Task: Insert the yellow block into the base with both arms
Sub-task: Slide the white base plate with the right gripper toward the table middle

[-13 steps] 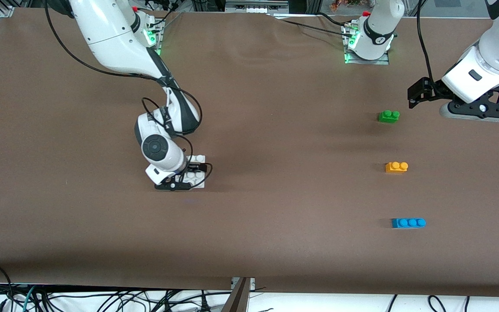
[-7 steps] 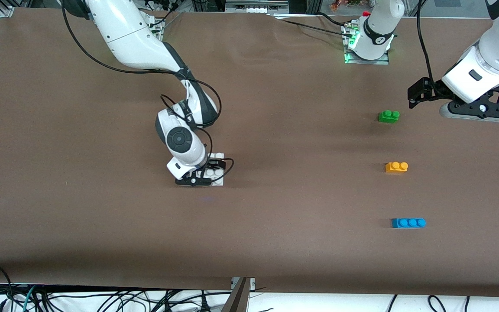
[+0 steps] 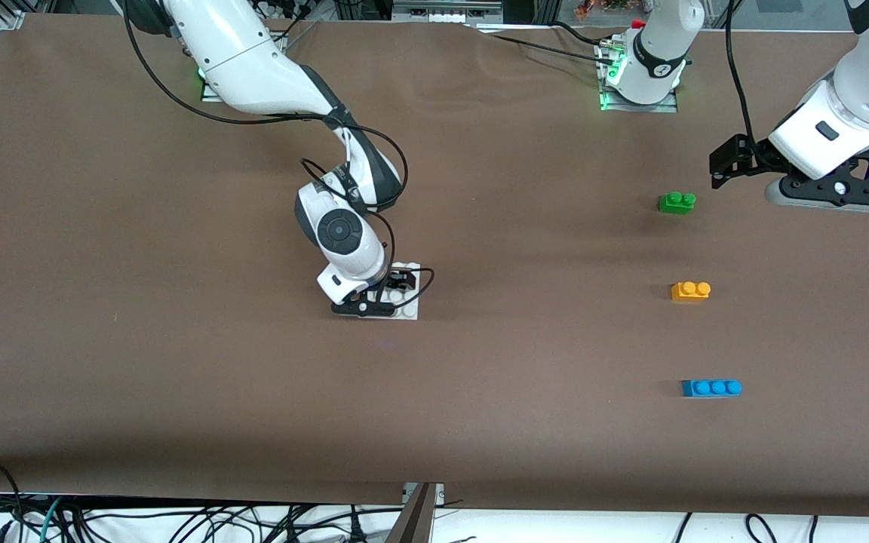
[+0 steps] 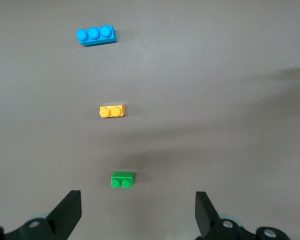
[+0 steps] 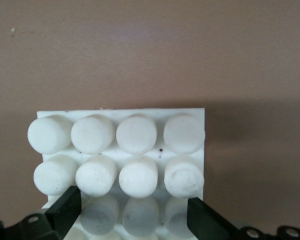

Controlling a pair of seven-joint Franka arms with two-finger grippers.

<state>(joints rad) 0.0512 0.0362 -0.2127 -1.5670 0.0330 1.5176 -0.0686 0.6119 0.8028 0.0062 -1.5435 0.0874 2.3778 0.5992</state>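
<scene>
The yellow block (image 3: 691, 291) lies on the brown table toward the left arm's end, between a green brick and a blue brick; it also shows in the left wrist view (image 4: 112, 111). The white studded base (image 3: 409, 303) is near the table's middle, with my right gripper (image 3: 374, 306) low over it, its fingers (image 5: 65, 210) open. My left gripper (image 3: 830, 194) hangs open and empty above the table beside the green brick; in the left wrist view (image 4: 137, 202) its jaws stand wide apart.
The green two-stud brick (image 3: 677, 202) lies farther from the front camera than the yellow block, and the blue three-stud brick (image 3: 711, 388) lies nearer. Both show in the left wrist view, green (image 4: 122, 180) and blue (image 4: 95, 35). Cables hang along the table's front edge.
My right gripper has moved the base steadily toward the left arm's end of the table. The left arm and the three bricks have not moved.
</scene>
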